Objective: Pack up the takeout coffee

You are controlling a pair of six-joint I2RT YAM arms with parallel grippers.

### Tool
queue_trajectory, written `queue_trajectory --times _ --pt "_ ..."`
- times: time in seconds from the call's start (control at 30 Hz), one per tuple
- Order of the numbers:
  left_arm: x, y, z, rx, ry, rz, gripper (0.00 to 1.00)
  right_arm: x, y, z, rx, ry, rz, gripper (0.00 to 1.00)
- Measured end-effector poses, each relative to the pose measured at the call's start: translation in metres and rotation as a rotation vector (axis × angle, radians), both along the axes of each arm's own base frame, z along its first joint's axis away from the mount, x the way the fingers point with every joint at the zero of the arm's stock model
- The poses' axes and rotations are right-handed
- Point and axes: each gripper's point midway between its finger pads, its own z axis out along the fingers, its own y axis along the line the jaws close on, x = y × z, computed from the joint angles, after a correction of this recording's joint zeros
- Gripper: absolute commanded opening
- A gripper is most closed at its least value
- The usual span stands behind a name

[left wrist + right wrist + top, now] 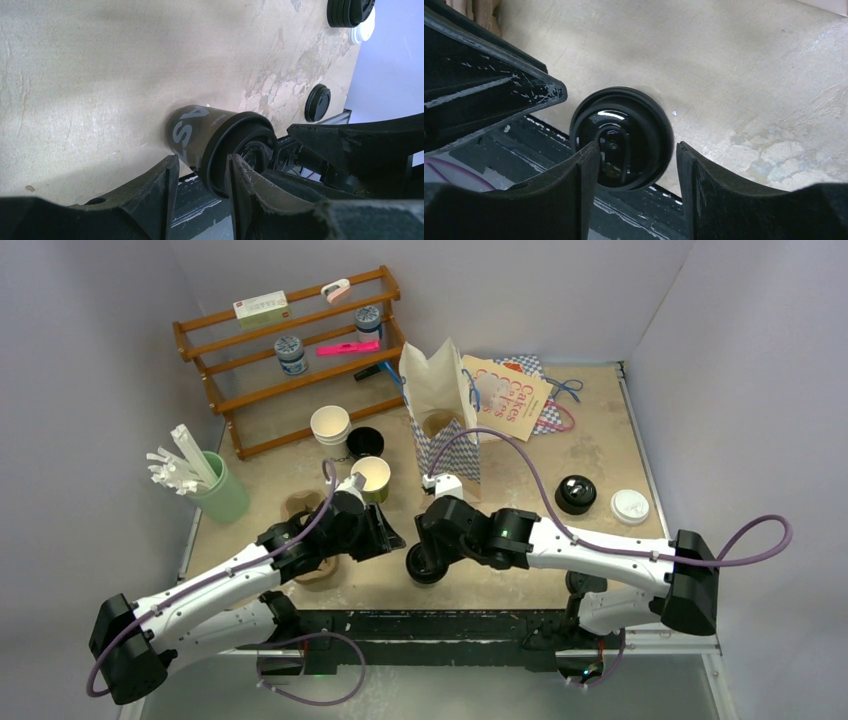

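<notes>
Right claw [637, 150] fills the foreground of its wrist view, spread wide and looking down on the lid [634, 120]. No contact between its fingers and the lid can be confirmed. The lid appears seated on the cup [192, 127]. The cup stands upright at the near edge of the tabletop [520, 570], about midway along it.

Left claw [202, 167] is level with the cup on its left side. Its fingers are parted and the lid's rim shows in the gap just beyond the tips. It pinches nothing that can be seen.

The bag [432, 390] stands open-mouthed near the far edge, around the middle and well apart from the cup.

Assessment: the step in hand looks like capping, or checking the cap. The cup is not yet packed. The next move calls for one claw to close on the cup body below the lid. The other must then clear away, and the cup must travel upright to the bag's mouth and go down inside.
</notes>
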Motion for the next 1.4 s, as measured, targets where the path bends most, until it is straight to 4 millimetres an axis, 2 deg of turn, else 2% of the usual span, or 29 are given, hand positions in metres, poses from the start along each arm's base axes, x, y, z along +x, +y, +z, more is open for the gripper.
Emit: queue_trajectory --times 0.2,0.4,0.57,0.63,0.7,0.8,0.93,1.07,1.13,1.23,1.4 --pt "0.000 -0.002 0.000 0.009 -0.013 -0.034 0.42 -0.002 0.000 0.002 0.007 0.020 0.008 0.58" --pt "0.006 -0.013 0.012 0.038 -0.057 -0.119 0.39 -0.001 -0.008 0.011 0.038 0.046 -0.004 0.50" --pt "0.010 -0.022 0.025 0.061 -0.092 -0.196 0.40 -0.011 -0.019 0.017 0.085 0.089 -0.008 0.41" --pt "0.011 -0.024 0.029 0.072 -0.102 -0.224 0.43 -0.016 -0.023 0.015 0.091 0.108 -0.008 0.41" --pt "0.011 -0.026 0.033 0.088 -0.112 -0.258 0.46 -0.022 -0.028 0.010 0.093 0.141 -0.005 0.45" --pt "0.010 -0.026 0.036 0.108 -0.121 -0.299 0.56 -0.024 -0.032 0.005 0.094 0.173 -0.010 0.49" --pt "0.005 -0.023 0.038 0.138 -0.136 -0.356 0.70 -0.023 -0.032 0.005 0.104 0.191 -0.015 0.49" --pt "-0.001 -0.026 0.046 0.191 -0.198 -0.439 0.80 -0.018 -0.037 0.009 0.115 0.185 -0.044 0.60" --pt "-0.007 -0.034 0.050 0.222 -0.244 -0.508 0.83 -0.013 -0.043 0.017 0.138 0.169 -0.069 0.64" --pt "-0.019 -0.050 0.052 0.267 -0.332 -0.653 0.86 -0.005 -0.056 0.028 0.175 0.152 -0.118 0.63" --pt "-0.026 -0.057 0.050 0.287 -0.475 -0.840 0.88 -0.001 -0.072 0.017 0.160 0.194 -0.176 0.61"
